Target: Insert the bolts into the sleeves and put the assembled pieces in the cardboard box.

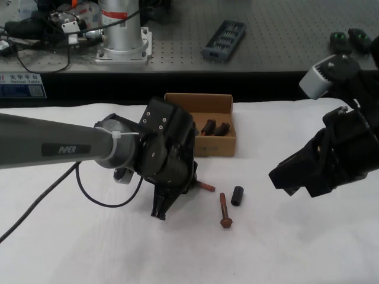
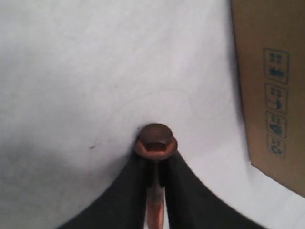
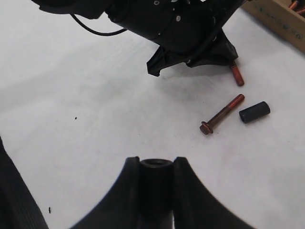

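Between the fingers of the left gripper (image 2: 155, 161) a copper hex-head bolt (image 2: 155, 141) is clamped by its shank, just under the head. The right gripper (image 3: 156, 163) grips a black sleeve (image 3: 156, 185), its bore open beyond the fingertips. Mating them well likely means lining the bolt's free tip with that bore, axes parallel, then pushing slowly. A spare bolt (image 1: 224, 208) and spare sleeve (image 1: 237, 195) lie between the two grippers; the cardboard box (image 1: 198, 103) stands just beyond the left one.

The bolt (image 2: 155, 143) looks coppery metal, the sleeve (image 3: 156, 181) matt, perhaps plastic.
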You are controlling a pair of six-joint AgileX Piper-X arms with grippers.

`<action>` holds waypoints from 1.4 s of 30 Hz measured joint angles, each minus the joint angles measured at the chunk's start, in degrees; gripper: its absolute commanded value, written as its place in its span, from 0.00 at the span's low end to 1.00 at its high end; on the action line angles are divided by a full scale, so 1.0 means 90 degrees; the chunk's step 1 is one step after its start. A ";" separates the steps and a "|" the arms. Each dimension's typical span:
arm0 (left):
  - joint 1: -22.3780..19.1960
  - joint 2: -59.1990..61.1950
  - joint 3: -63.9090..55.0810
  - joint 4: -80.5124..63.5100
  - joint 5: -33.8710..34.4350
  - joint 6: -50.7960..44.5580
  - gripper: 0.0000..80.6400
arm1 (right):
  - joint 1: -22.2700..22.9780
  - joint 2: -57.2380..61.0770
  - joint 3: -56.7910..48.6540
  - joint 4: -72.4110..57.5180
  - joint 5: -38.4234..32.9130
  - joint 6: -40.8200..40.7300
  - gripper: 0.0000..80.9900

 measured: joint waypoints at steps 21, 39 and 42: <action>0.0468 -0.0354 0.0062 0.0332 0.0903 0.3785 0.01 | -0.0123 0.0000 0.0000 0.0140 0.0000 0.0000 0.03; 0.1007 -0.4091 0.2131 -0.0116 0.2341 0.6798 0.01 | 0.0972 0.0000 0.0000 -0.0381 -0.0919 0.0465 0.03; 0.1024 -0.4618 0.2514 -0.0519 0.2803 0.6840 0.01 | 0.1294 0.0000 0.0000 -0.0958 -0.0956 0.0974 0.03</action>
